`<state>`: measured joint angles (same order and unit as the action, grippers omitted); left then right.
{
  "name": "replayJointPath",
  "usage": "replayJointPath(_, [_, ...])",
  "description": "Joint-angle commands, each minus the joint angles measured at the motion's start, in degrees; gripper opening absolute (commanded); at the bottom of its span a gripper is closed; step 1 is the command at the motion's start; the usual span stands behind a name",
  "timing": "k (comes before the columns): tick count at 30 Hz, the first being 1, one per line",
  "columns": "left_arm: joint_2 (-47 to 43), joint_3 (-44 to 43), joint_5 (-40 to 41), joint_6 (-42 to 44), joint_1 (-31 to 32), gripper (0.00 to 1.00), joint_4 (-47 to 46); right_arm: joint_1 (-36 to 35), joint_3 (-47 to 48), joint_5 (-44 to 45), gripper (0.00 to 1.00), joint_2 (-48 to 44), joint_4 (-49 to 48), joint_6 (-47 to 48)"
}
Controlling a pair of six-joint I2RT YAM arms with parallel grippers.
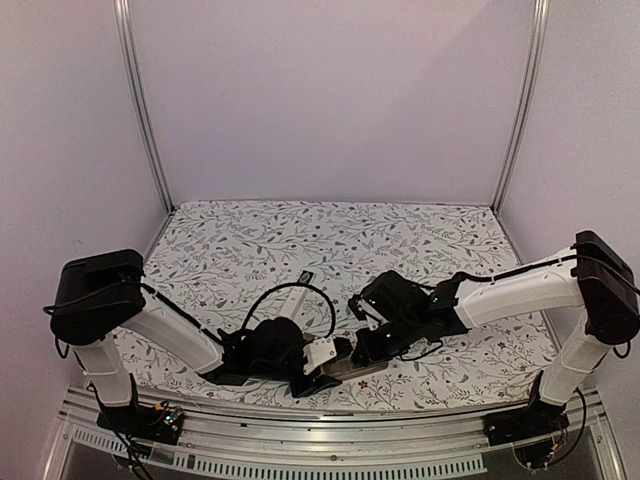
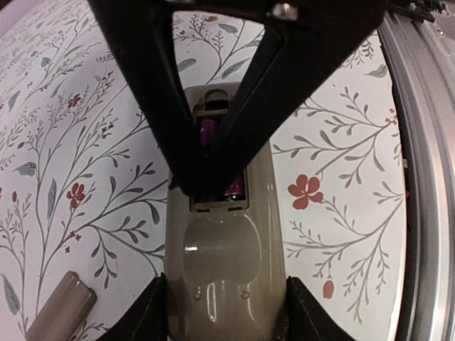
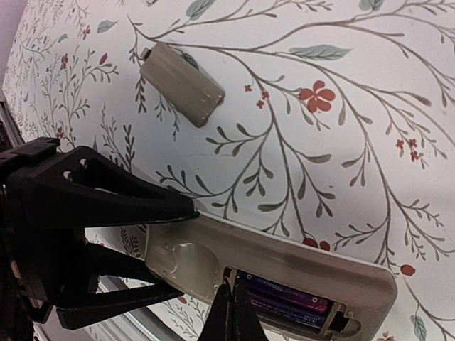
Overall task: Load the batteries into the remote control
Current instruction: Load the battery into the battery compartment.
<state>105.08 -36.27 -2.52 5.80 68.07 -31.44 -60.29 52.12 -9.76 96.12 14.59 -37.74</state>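
While fast between half-open left jaws, remote (image 2: 226, 270), its batteries (image 3: 284, 297) beneath shut, empty right jaws; loose cover (image 3: 181, 83) nearby.

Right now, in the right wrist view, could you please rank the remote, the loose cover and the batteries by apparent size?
1. remote
2. cover and batteries: these look alike. The batteries are nearer and partly hidden, so they stay unranked.

The remote (image 3: 284, 259) lies across the bottom, batteries (image 3: 284, 298) in its open bay. The right gripper (image 3: 231, 312), pinched together, touches the bay's edge. The left gripper (image 3: 186, 250) clamps the remote's left end. A beige cover (image 3: 181, 84) lies upper left.
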Motion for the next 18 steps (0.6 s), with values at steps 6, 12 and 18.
replayJointPath(6, [1.5,0.8,-0.1,0.9,-0.3,0.00,4.5,1.5,1.5,0.2,0.00,-2.5,3.1,1.5])
replayJointPath(12, [1.3,0.9,0.0,0.9,-0.2,0.00,4.7,1.7,-0.4,1.2,0.00,-0.1,3.9,0.8])
replayJointPath(18, [0.7,1.1,0.6,0.9,-0.3,0.13,4.6,1.7,-1.3,0.9,0.00,1.2,3.8,1.0])
